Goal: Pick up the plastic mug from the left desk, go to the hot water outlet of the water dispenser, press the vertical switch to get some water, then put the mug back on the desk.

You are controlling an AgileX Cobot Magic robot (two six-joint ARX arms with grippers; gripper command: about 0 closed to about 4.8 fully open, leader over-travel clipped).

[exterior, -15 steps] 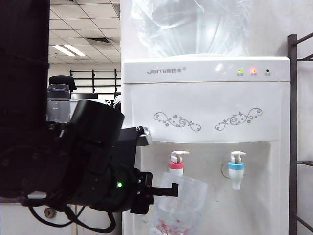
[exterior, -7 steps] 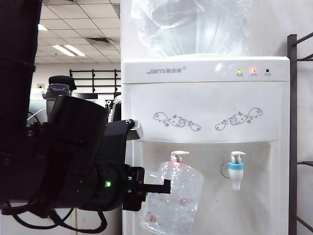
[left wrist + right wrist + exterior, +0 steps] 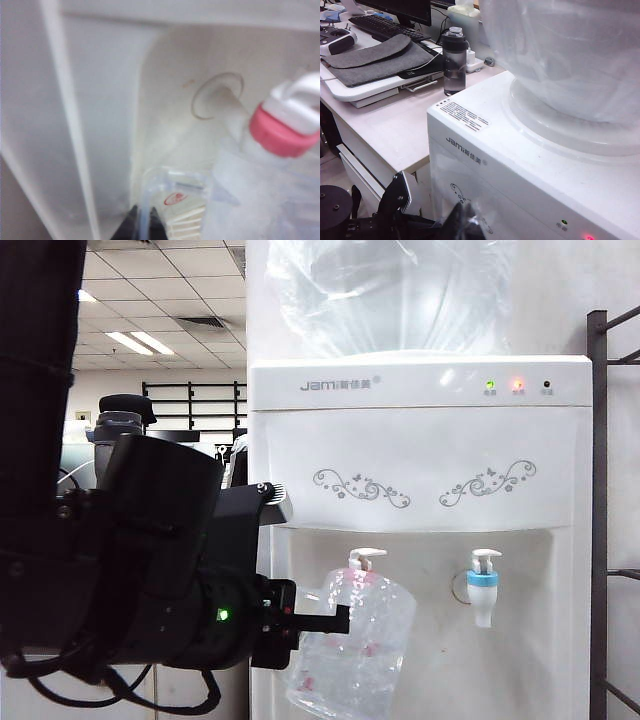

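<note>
Office room here: ceiling tiles and strip lights in the upper left of the exterior view, and filling the centre and right, the water dispenser (image 3: 420,490), white cabinet, grey swirls, green and red lights lit, big clear bottle (image 3: 395,290) on top. A dark metal rack (image 3: 598,520) runs down the far right edge. From the right wrist view, high above the dispenser top, the left desk (image 3: 385,125) spreads across the left half of the frame, pale top, with a dark grey bottle (image 3: 454,62) standing near the dispenser, a keyboard (image 3: 385,27) in the upper left and grey pads beside it.

Now the action. The left arm's black bulk fills the lower left of the exterior view, and the left gripper (image 3: 340,620) reaches in level from there, pressed tight on the thin handle of the plastic mug (image 3: 352,650). The mug sits just right of the fingertips, in the lower centre, tilted, its rim up around the hot water outlet (image 3: 362,575). The red collar shows through the clear wall; the vertical switch (image 3: 368,556) pokes above the rim. The blue-collared tap (image 3: 483,585) stands well apart to the right.

The right gripper (image 3: 465,227), bottom centre of its own view, pressed together, holding nothing, up over the dispenser's front edge.
</note>
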